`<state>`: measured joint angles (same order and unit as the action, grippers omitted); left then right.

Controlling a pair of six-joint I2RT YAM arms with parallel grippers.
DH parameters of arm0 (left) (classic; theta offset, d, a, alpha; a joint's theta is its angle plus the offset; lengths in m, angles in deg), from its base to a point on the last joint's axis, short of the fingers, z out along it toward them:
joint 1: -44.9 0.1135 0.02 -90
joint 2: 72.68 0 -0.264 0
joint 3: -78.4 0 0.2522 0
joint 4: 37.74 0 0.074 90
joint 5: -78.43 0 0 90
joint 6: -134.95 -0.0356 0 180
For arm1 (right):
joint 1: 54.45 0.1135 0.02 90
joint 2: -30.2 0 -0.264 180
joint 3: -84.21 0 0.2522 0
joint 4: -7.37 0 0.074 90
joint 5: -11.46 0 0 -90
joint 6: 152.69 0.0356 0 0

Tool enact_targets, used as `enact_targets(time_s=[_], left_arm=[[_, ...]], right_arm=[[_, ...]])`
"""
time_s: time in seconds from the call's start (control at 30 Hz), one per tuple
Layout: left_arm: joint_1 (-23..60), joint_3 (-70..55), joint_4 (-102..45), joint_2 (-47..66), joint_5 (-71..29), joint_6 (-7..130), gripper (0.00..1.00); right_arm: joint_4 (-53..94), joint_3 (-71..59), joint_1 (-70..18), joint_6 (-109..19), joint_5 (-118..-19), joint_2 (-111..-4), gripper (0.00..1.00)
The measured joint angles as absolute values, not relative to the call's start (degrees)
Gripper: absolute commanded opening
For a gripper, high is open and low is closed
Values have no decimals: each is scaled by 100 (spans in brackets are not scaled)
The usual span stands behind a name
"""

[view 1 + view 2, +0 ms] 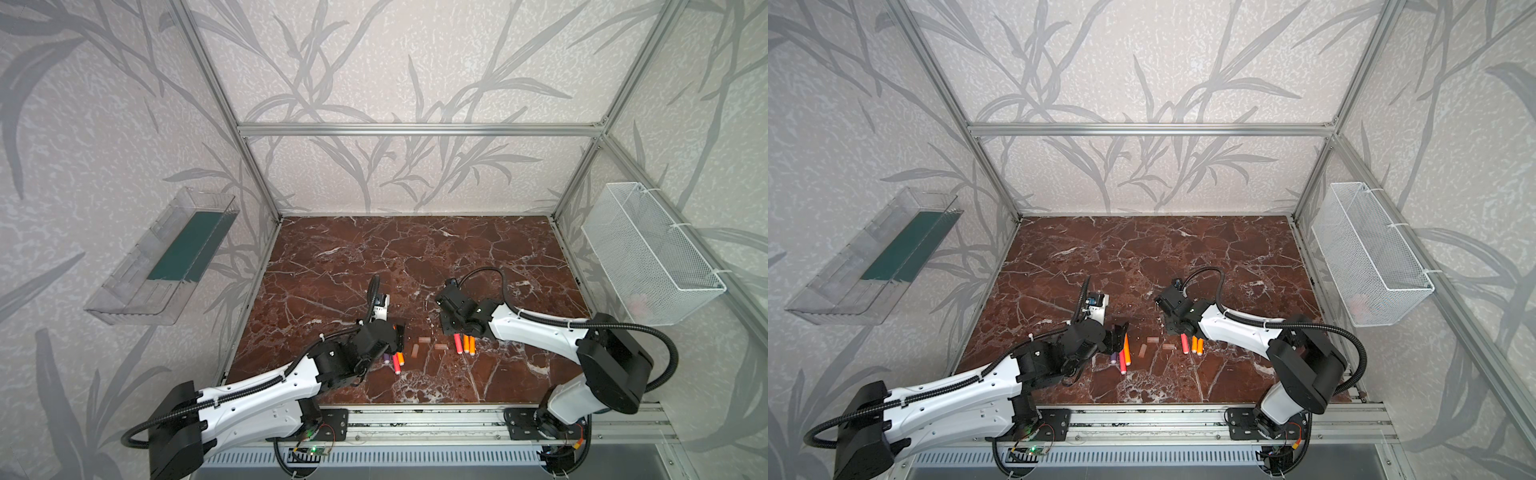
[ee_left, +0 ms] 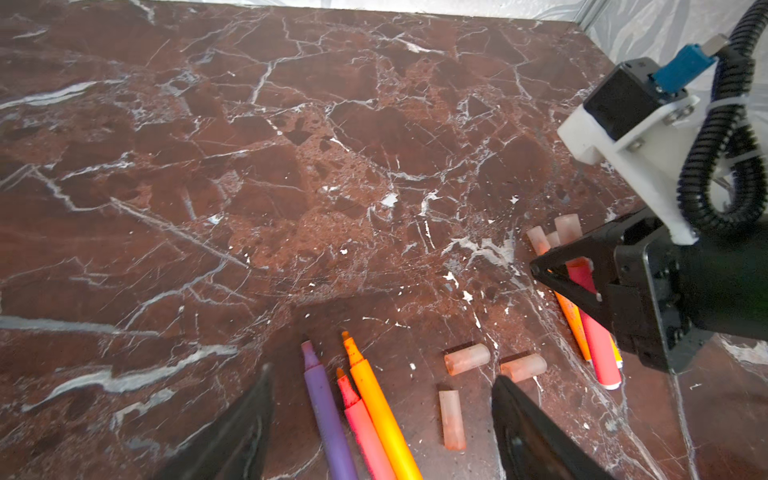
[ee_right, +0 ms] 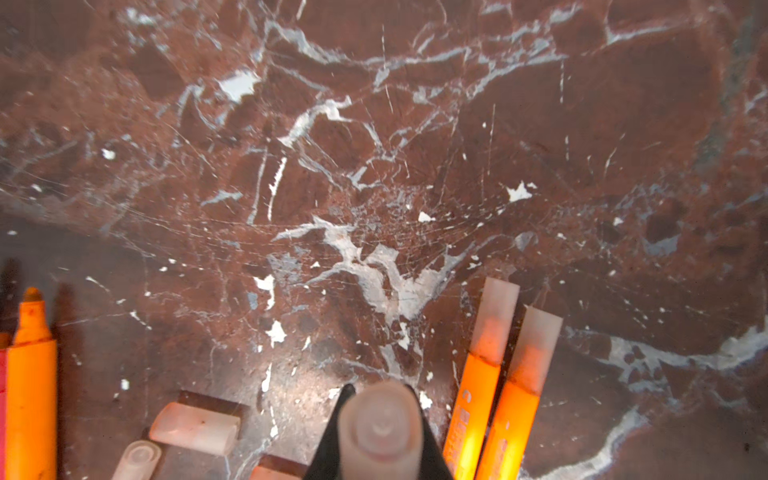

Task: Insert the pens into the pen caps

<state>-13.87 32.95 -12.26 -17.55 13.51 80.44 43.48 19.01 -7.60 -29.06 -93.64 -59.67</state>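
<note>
nearest the lens, the left gripper (image 2: 382,374) hung with jaws apart, holding nothing, over three bare pens: purple pen (image 2: 324,415), pink pen (image 2: 365,428), orange pen (image 2: 382,407). they lay side by side near the front edge of the desk (image 1: 415,257), long axes running front to back, tips toward the back edge. three loose caps (image 2: 467,359) lay just to their right, between the arms. right gripper (image 3: 378,390) was clamped on a capped pink pen (image 2: 598,345) beside two capped orange pens (image 3: 490,374). by my judgement the left arm was nearer the bare pens, and the desk's back half gave free room.
</note>
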Motion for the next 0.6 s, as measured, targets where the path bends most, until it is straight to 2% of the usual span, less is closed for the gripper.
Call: enact_targets(time_s=[0.27,0.6], left_arm=[[-1358,3271,-745,-1759,1649,8542,83],[-1317,2648,790,-1687,2033,10791,83]], right_arm=[[4426,1818,-878,-2978,-9104,-6478,0],[4339,1809,-1005,-2974,-9001,-6695,2]])
